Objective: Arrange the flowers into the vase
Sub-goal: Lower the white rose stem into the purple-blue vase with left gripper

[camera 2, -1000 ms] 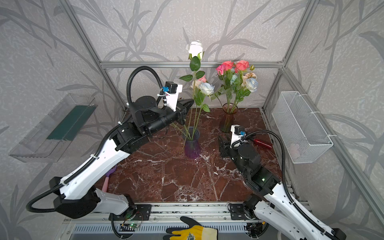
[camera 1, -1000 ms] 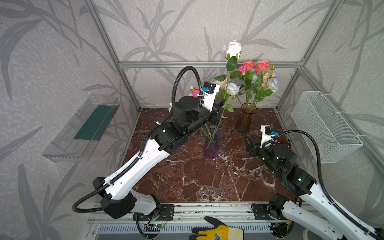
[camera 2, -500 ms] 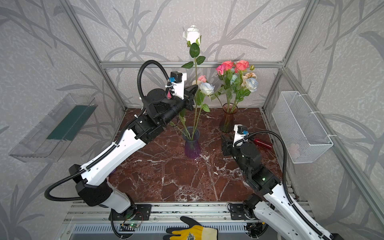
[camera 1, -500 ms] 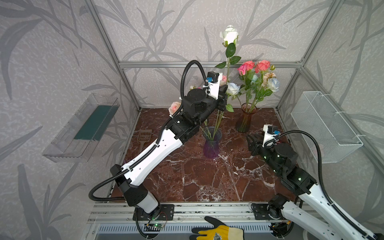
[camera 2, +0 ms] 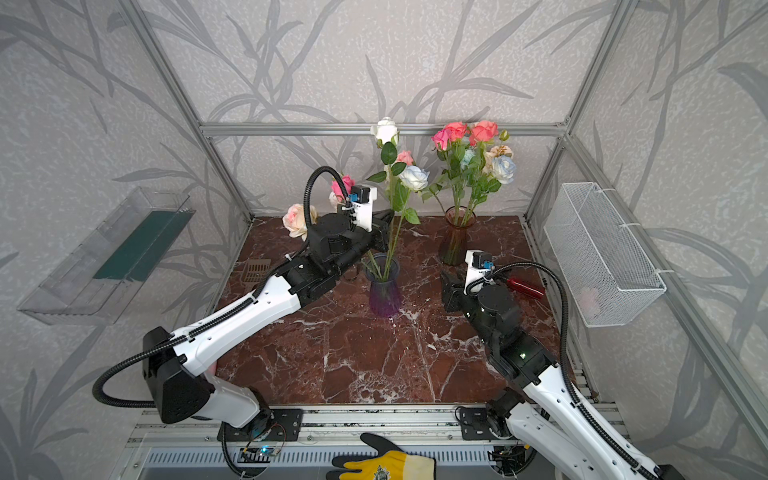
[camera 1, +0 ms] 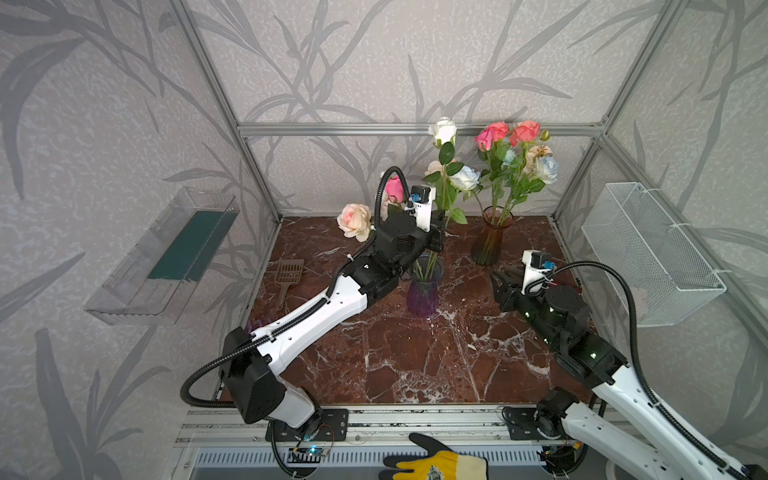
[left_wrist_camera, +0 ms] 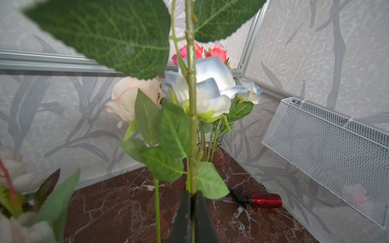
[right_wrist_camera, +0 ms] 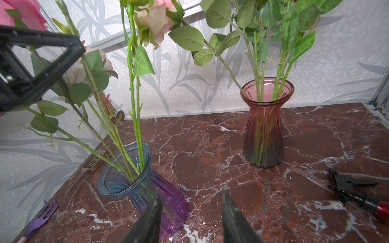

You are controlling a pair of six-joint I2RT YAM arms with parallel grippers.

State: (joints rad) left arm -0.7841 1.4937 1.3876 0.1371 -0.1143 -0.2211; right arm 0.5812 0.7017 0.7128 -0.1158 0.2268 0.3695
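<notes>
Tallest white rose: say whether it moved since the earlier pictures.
Yes, down: the white rose head now overlaps the back frame bar; before, it stood above it.

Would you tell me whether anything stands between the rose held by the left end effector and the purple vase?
Nothing visible does: the rose stem pinched in the left end effector already runs down into the mouth of the purple vase, beside the other stems standing there.

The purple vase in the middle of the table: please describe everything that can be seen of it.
The purple vase looks like ribbed clear glass, blue at the flared rim, purple below. It stands upright on the marble table. Several green stems lean in its mouth; the left pincer grips one stem above it.
</notes>
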